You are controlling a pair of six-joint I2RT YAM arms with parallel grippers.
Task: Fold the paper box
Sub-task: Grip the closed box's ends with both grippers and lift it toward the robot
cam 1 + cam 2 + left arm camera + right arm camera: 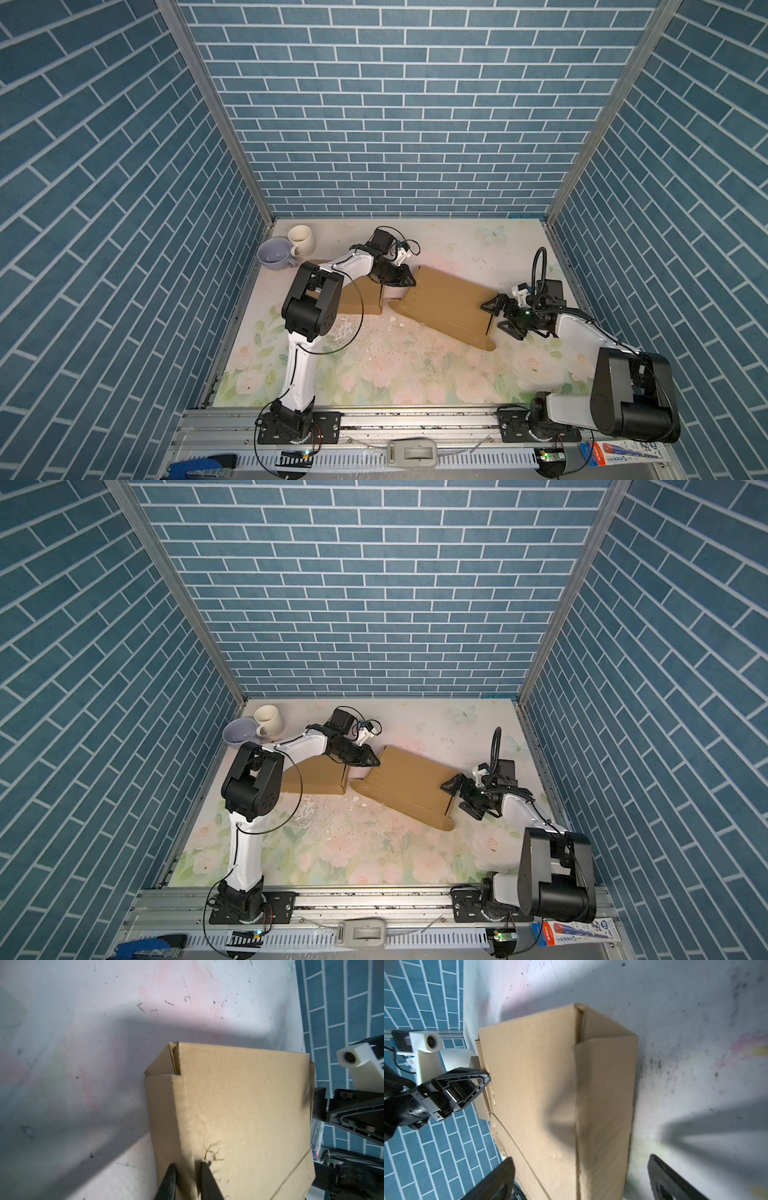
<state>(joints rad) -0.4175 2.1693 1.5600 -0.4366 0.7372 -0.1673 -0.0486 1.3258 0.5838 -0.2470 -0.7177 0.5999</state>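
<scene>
The paper box (449,305) (409,787) is brown cardboard lying slanted mid-table, with one long side wall folded up. My left gripper (409,278) (370,760) is at its far left corner. In the left wrist view the left gripper (188,1164) stands nearly shut, its two black fingers pinching a raised fold of the paper box (239,1105). My right gripper (498,318) (457,796) is at the box's right end. In the right wrist view the right gripper (580,1159) stands wide open, its fingers either side of the paper box (550,1076) without touching it.
A second brown cardboard piece (361,297) lies partly under my left arm. A lilac cup (274,253) and a cream mug (301,240) stand at the back left corner. Blue brick walls enclose three sides. White crumbs (392,319) dot the floral table.
</scene>
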